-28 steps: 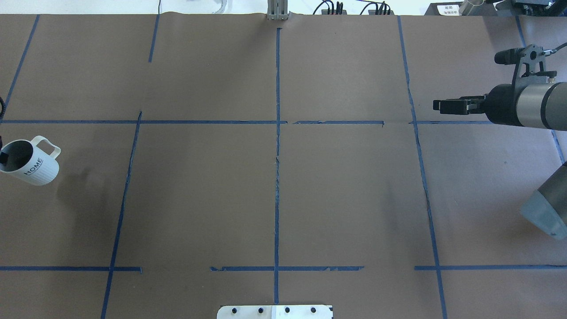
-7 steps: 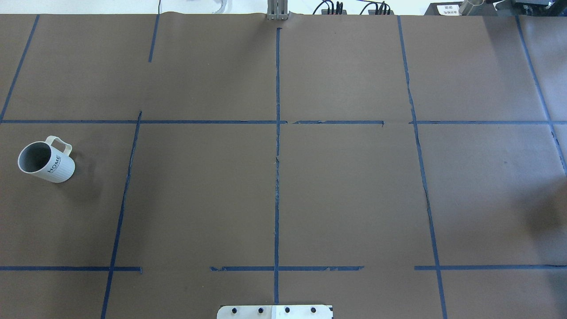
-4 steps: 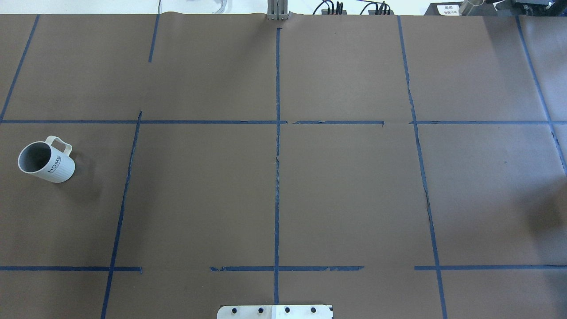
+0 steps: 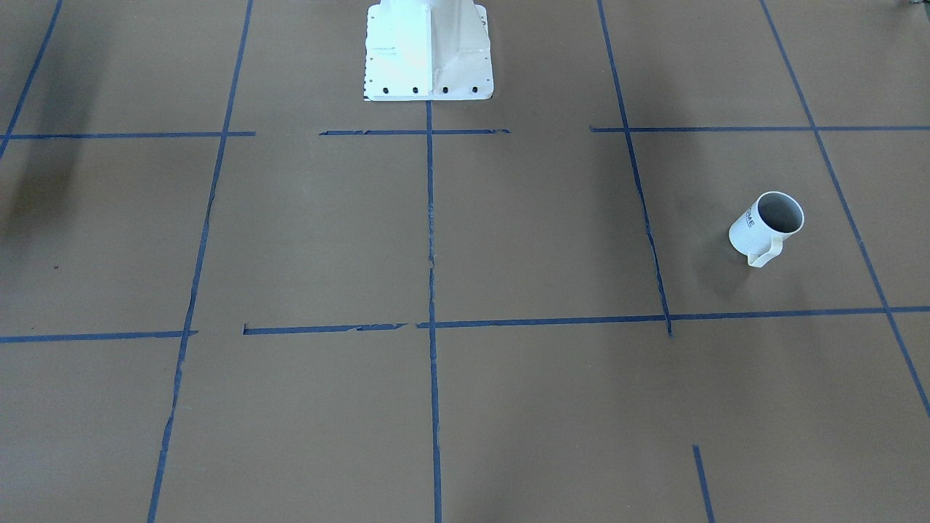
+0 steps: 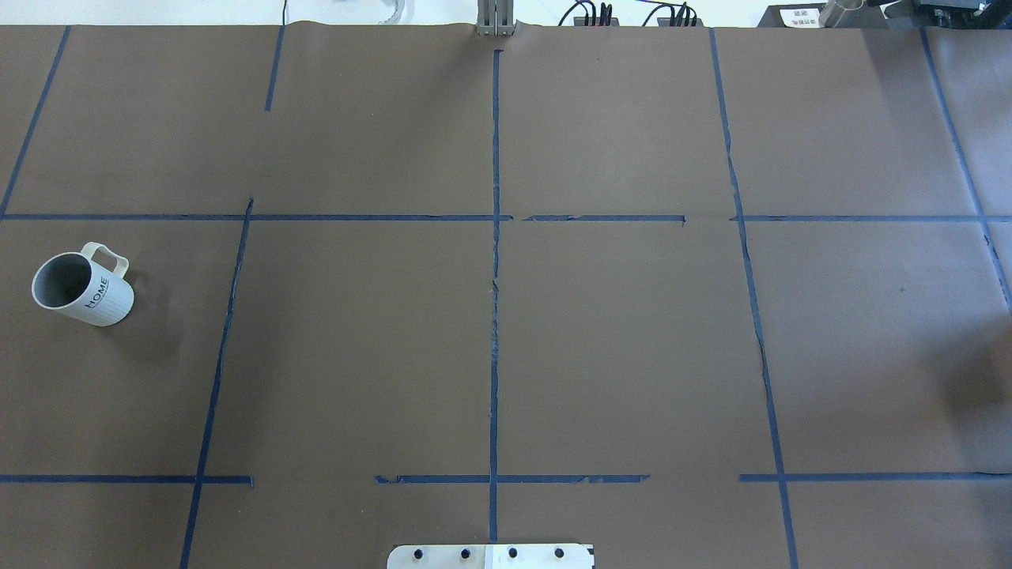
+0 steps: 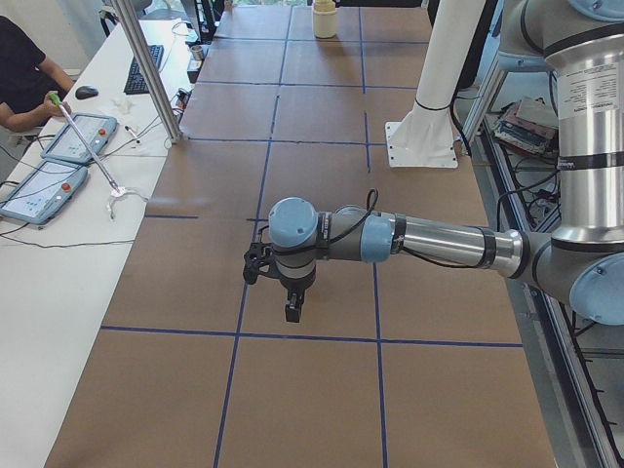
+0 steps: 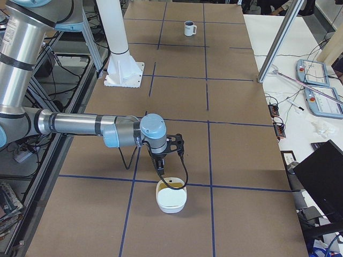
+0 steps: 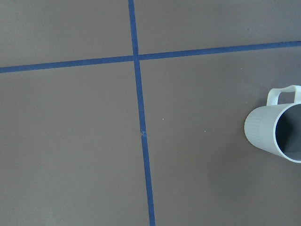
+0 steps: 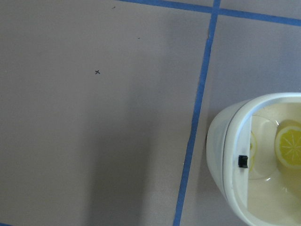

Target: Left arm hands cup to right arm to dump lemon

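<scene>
Overhead exterior, Ben: where's the cup sitting?

At the 9 o'clock edge, Ana. The white ribbed one-handled cup [image 5: 83, 291], grey inside with dark HOME lettering, stands upright on the brown paper-covered table [image 5: 632, 332] with its blue tape grid. Its handle points toward 1 o'clock and nothing touches it. I see no lemon in it from here or from the front-facing camera.

What's changed?

About four seconds back it hung tilted, right at that same edge, with something dark on its rim, and the right gripper reached in from 3 o'clock. Now it rests a little further in, and both arms are gone from this view. Over the last second it hasn't shifted.

So where are the arms?

Seen from the table's left end, the grey tubular left arm [image 6: 439, 239] stretches over the table with the left gripper [image 6: 292, 310] pointing down. Its wrist camera catches the cup at 3 o'clock, apart from it. Seen from the right end, the silver-grey right arm [image 7: 80, 124] holds the right gripper [image 7: 161, 167] just above a white round bowl [image 7: 171, 199] at its 6 o'clock.

Jaws?

Can't tell for either. Only the side views show them.

And the lemon?

A yellow lemon slice [image 9: 289, 146] lies in that bowl. I'd judge the dump done and the cup returned, so little seems left.
</scene>
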You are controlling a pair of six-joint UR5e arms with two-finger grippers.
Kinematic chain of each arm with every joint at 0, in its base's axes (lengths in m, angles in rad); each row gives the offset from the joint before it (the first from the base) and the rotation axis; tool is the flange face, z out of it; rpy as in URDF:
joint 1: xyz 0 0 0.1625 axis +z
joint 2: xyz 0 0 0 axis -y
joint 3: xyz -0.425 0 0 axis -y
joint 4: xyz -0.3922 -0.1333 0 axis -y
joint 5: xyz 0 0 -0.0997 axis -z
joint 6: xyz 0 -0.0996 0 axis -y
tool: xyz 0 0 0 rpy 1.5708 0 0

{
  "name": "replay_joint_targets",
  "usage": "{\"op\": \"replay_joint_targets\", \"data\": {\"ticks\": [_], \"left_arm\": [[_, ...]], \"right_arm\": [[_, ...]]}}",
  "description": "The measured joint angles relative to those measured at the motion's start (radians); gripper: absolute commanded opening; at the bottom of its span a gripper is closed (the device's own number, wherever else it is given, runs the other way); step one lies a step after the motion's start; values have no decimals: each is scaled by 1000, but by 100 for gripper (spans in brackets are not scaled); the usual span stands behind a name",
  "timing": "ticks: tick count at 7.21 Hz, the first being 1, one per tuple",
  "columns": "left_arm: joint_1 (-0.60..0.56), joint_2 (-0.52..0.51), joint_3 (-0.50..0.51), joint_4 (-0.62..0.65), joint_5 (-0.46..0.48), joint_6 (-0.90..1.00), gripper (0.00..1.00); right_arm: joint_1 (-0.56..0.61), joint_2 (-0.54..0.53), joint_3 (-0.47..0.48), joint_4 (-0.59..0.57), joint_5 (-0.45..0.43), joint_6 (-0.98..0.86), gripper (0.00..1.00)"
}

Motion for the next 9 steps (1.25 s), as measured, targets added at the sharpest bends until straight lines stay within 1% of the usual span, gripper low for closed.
{"op": "replay_joint_targets", "data": {"ticks": [2, 5, 9], "left_arm": [[1, -3, -10, -5, -3, -2, 100], [1, 4, -27, 4, -2, 1, 100], [6, 9, -21, 10, 9, 5, 100]], "right_arm": [[20, 8, 3, -49, -5, -13, 100], [40, 15, 3, -150, -6, -91, 100], [49, 28, 9, -209, -5, -110, 100]]}}
